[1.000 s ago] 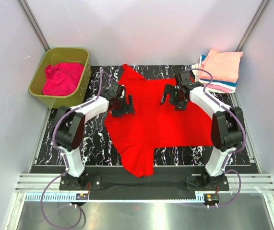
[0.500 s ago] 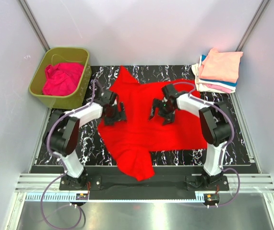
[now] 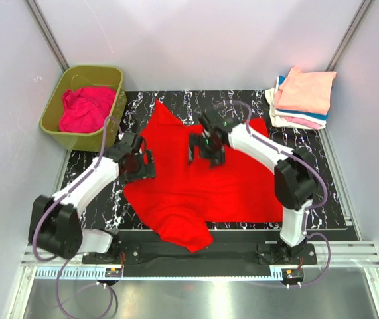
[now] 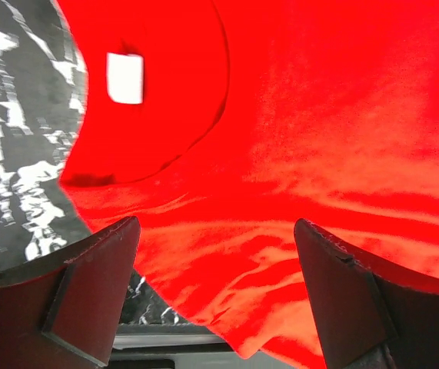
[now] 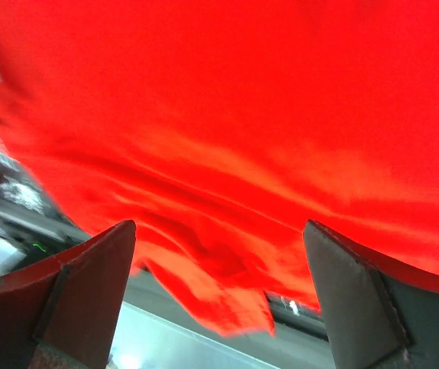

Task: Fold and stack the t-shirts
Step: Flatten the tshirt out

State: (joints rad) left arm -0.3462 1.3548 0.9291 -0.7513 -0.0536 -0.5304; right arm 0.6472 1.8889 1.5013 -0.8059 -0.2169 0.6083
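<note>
**Both arms hovering over the red shirt, no grip yet**

The red t-shirt (image 3: pixel 202 186) is lying spread but rumpled on the worktop (image 3: pixel 322 199), just beside the olive-green tub (image 3: pixel 113 73). One corner is pointing up level with the tub, and a lobe of cloth is reaching over the worktop's near edge.

The left end effector (image 3: pixel 138 165) is hanging over the shirt's tub-side edge, fingers spread wide and nothing between them. Its wrist view is showing the collar and a white neck label (image 4: pixel 124 78) just ahead.

The right end effector (image 3: pixel 204 147) is sitting farther from the tub, over the shirt's middle. It is equally wide open, with only wrinkled red cloth below.

A magenta-pink t-shirt (image 3: pixel 85 108) is waiting inside the tub. The stack of folded t-shirts (image 3: pixel 303 96) is resting well away from the tub, beyond the red shirt.

The risks from here:
- Pinching at the collar could catch only the top layer, leaving the back panel dragging.
- With the wrinkles not smoothed, any fold is likely to come out crooked.
- A tug could also send the overhanging lobe sliding off the edge.
</note>
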